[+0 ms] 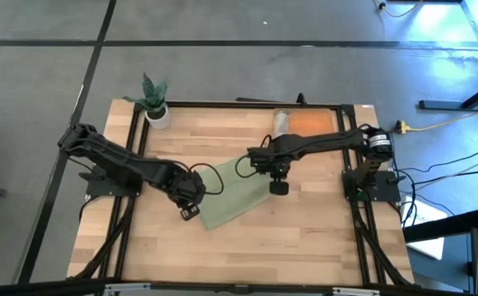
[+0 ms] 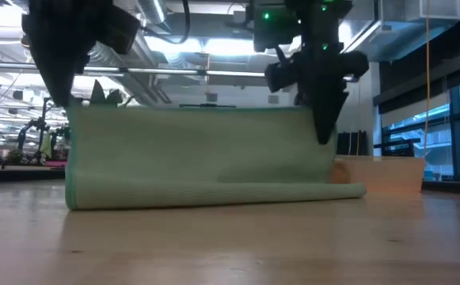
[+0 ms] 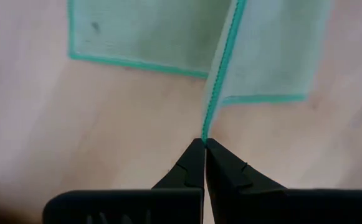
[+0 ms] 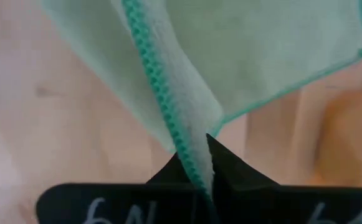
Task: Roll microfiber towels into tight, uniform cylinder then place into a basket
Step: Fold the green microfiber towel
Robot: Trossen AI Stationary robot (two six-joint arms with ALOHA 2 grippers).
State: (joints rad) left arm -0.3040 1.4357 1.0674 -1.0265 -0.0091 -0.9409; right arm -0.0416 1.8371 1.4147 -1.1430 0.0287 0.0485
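Observation:
The light green microfiber towel (image 1: 237, 196) lies slantwise at the table's middle. In the low view its upper edge (image 2: 190, 109) is stretched between my two grippers and its lower part (image 2: 214, 194) rests on the table. My left gripper (image 1: 191, 212) is shut on one end of that edge, and my right gripper (image 1: 278, 187) is shut on the other end. The orange basket (image 1: 317, 123) stands at the far right with a grey roll (image 1: 281, 123) at its left end. My left gripper (image 3: 204, 144) pinches the towel's teal-stitched edge (image 3: 207, 127) between its two fingertips, from above, pointing down. The cloth falls away below the fingers onto the table. My right gripper (image 4: 199, 168) pinches the stitched edge (image 4: 179, 140) near a corner, from above. The cloth there hangs down to the table.
A small white plant pot (image 1: 156, 113) stands at the table's far left corner. Bare wood lies along the near side (image 1: 247, 255). Black frame rails (image 1: 132, 164) run along the table's left and right sides.

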